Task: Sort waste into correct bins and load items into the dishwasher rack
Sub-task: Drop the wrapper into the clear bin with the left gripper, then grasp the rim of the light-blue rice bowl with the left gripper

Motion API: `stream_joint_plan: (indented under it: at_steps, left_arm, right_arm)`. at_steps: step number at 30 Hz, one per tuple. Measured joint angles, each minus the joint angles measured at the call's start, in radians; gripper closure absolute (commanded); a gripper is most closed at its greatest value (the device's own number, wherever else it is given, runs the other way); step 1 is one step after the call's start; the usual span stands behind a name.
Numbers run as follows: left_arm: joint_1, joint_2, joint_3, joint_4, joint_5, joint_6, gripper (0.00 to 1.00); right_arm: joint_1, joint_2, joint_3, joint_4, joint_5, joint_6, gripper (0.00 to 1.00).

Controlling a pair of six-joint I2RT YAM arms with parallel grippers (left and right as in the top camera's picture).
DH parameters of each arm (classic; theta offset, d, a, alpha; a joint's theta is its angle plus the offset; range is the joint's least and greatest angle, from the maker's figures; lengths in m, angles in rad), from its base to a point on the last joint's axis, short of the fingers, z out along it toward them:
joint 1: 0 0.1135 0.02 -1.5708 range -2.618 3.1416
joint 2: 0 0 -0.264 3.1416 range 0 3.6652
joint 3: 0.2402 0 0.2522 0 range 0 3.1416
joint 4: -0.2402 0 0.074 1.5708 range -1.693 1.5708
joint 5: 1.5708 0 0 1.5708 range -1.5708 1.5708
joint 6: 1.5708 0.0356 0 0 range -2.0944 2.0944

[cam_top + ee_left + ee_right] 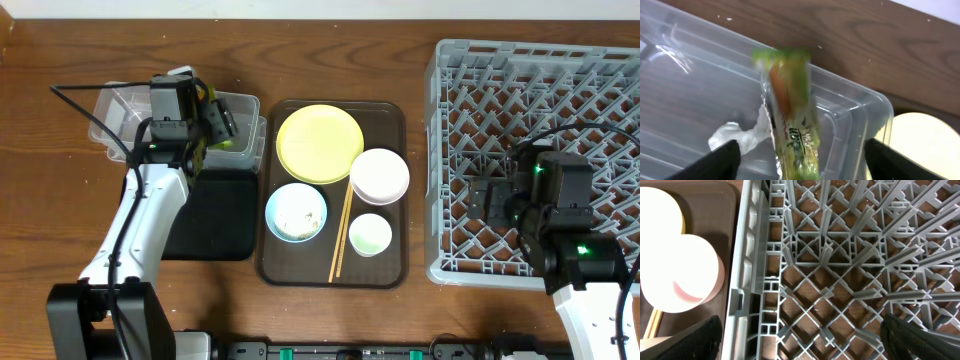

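My left gripper (225,125) is open over the clear tub (120,110). In the left wrist view the yellow-green snack wrapper (790,115) hangs blurred between the wide-apart fingers (800,167), touching neither, above the tub (855,115). The white tissue (737,135) lies in the tub. The black tray (215,215) sits in front of it. My right gripper (490,200) is open and empty over the left edge of the grey rack (480,80), which fills the right wrist view (830,255). The yellow plate (319,143), pinkish-white bowl (379,175), light blue bowl (296,212) with whitish scraps, cup (370,235) and chopsticks (341,235) lie on the brown tray.
The brown serving tray (390,275) lies between the bins and the rack. The pinkish-white bowl (680,272) shows just left of the rack wall in the right wrist view. Bare wooden table surrounds everything.
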Motion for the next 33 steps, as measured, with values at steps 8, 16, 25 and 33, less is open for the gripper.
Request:
stream_joint_plan:
  at_steps: [8,16,25,33]
  left_arm:
    - [-0.034,-0.08,0.0,-0.056,0.002,-0.044,0.12]
    - [-0.225,-0.174,0.0,-0.226,0.03,-0.1,0.11]
    - [-0.484,-0.013,0.0,-0.301,0.049,-0.151,0.27]
    - [-0.6,0.13,0.0,-0.308,0.055,-0.161,0.48]
  right_arm:
    - [0.0,0.0,0.0,0.0,0.0,0.0,0.01]
    - [0.0,0.0,0.0,0.0,0.0,0.002,0.01]
    - [0.0,0.0,0.0,0.0,0.0,0.003,0.01]
    - [0.0,0.0,0.0,0.0,0.0,0.003,0.01]
